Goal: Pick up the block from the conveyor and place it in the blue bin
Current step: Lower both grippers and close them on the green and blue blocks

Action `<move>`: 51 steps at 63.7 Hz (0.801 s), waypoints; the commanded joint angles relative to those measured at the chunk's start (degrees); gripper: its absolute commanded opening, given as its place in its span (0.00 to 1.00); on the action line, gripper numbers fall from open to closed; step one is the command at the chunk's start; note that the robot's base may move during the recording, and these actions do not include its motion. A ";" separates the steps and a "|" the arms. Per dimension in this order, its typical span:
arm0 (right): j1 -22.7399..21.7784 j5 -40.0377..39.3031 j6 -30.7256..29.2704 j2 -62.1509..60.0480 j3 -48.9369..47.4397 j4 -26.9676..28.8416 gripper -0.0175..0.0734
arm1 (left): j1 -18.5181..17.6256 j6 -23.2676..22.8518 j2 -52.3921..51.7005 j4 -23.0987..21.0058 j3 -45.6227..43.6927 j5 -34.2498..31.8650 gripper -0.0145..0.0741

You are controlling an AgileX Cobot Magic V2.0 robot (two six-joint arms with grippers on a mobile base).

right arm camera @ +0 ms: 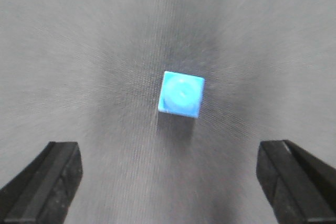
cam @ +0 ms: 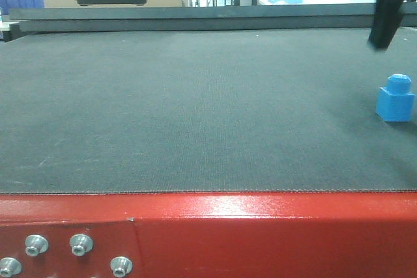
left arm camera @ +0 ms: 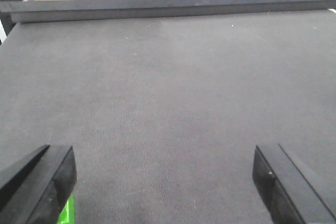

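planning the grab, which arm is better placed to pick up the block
Right. The right hand is open and looks straight down on the block, which lies centred just ahead of its fingers. The left hand is open too, but its view doesn't show the blue block.

The left gripper (left arm camera: 161,163) and right gripper (right arm camera: 168,158) are running off their views' bottom edges. The conveyor (right arm camera: 79,51) is blurring around the block (right arm camera: 180,94). Something green (left arm camera: 66,211) is peeking out, unidentifiable, under the left gripper.
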 commanded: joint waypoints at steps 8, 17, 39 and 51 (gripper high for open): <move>-0.06 -5.82 0.61 6.91 -0.57 0.12 0.82 | -0.38 -0.43 0.02 -0.10 -0.24 0.09 0.83; -0.72 -7.55 1.10 9.51 -0.57 0.12 0.82 | -0.38 -0.43 0.02 -0.10 -0.24 0.24 0.83; -1.80 -9.48 1.66 12.24 -0.57 0.12 0.64 | -0.38 -0.43 0.02 -0.10 -0.24 1.93 0.83; -1.80 -10.00 1.66 12.36 -0.57 0.12 0.26 | -0.38 -0.43 0.02 -0.10 -0.24 2.30 0.83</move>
